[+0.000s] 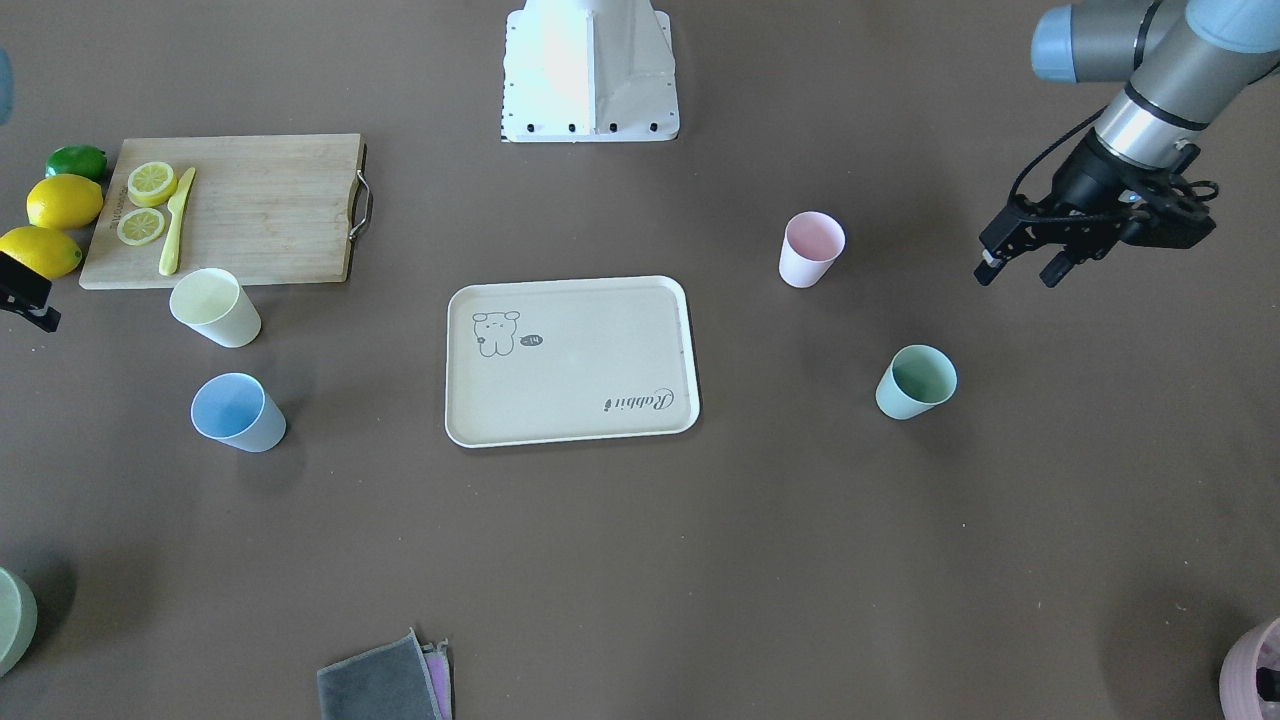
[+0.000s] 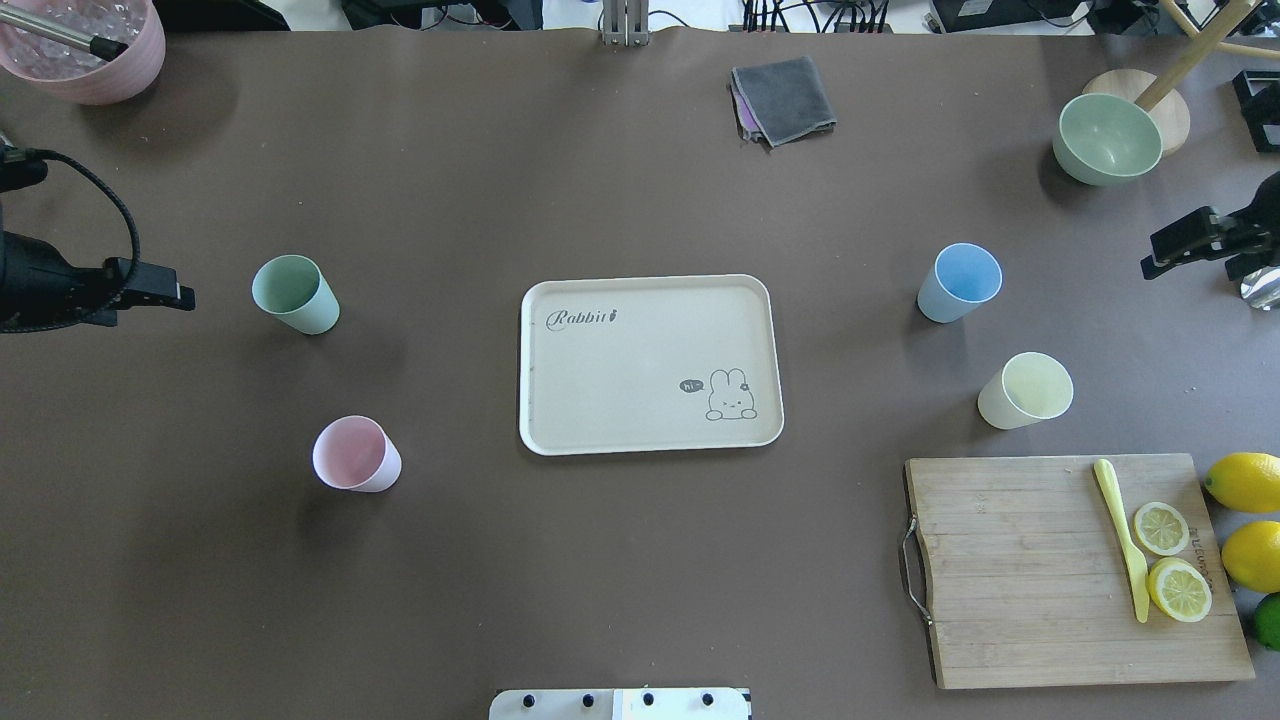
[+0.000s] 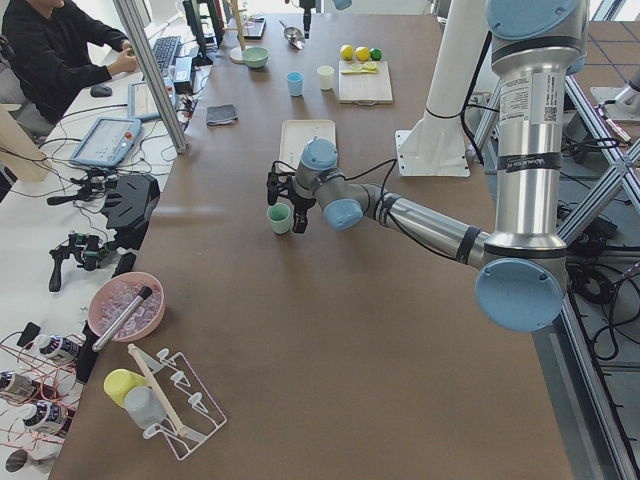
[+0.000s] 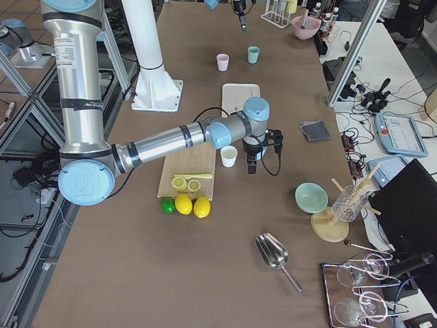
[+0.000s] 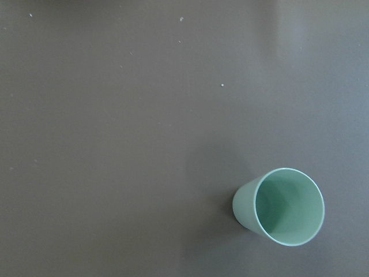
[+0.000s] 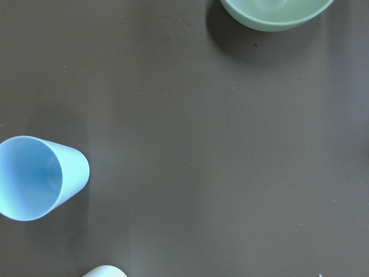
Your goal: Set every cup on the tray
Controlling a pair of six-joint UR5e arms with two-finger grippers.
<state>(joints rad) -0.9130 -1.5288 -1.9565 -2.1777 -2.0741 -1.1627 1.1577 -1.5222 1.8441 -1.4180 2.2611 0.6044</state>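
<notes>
The cream tray [image 2: 640, 370] with the rabbit print lies at the table's middle and holds nothing. All the cups stand upright on the table. The mint green cup [image 2: 295, 293] and the pink cup [image 2: 355, 455] are left of the tray. The light blue cup [image 2: 960, 282] and the pale yellow cup [image 2: 1027, 390] are right of it. My left gripper [image 1: 1018, 276] is open and empty, above the table left of the mint cup [image 5: 282, 206]. My right gripper [image 2: 1165, 255] looks open and empty, right of the blue cup [image 6: 40, 178].
A wooden cutting board [image 2: 1050, 570] with lemon slices and a yellow knife lies at the near right, with whole lemons [image 2: 1245, 480] beside it. A pale green bowl [image 2: 1110, 138] is at the far right, a mauve pot [image 2: 85, 45] at the far left and a grey cloth [image 2: 785, 98] at the far edge.
</notes>
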